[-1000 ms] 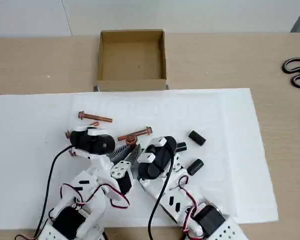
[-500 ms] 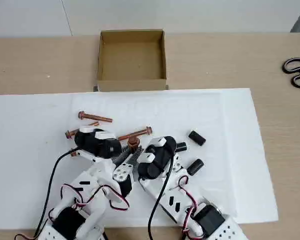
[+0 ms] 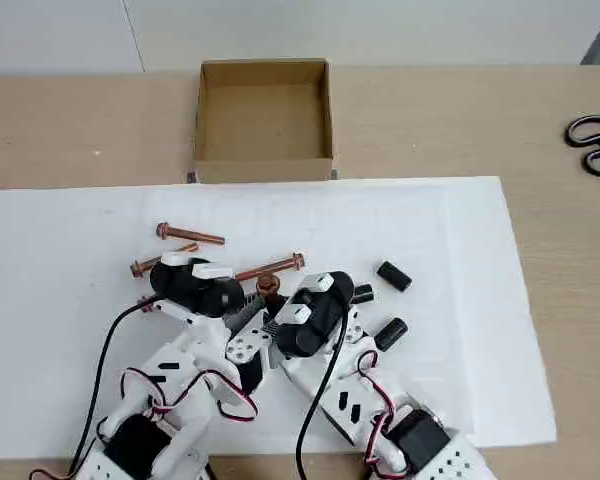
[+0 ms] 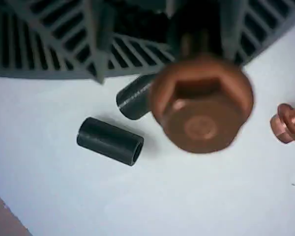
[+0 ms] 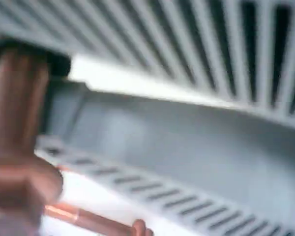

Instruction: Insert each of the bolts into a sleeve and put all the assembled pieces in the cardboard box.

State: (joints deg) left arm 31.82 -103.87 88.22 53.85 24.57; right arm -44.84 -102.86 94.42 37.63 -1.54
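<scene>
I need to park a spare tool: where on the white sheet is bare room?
Bare: the white sheet left of the bolts, and its right end beyond the sleeves, toward the scissors. Crowded: mid-sheet among bolts and sleeves.

At the desk's (image 3: 70, 120) 3 o'clock edge, the high view cuts off the scissors (image 3: 595, 145). The arms (image 3: 310, 320) cover half of a sleeve (image 3: 363, 293) and all but the tip of a bolt (image 3: 146, 303). In the left wrist view, a blurred bolt head (image 4: 201, 105) hides part of a second sleeve (image 4: 132, 101).
</scene>
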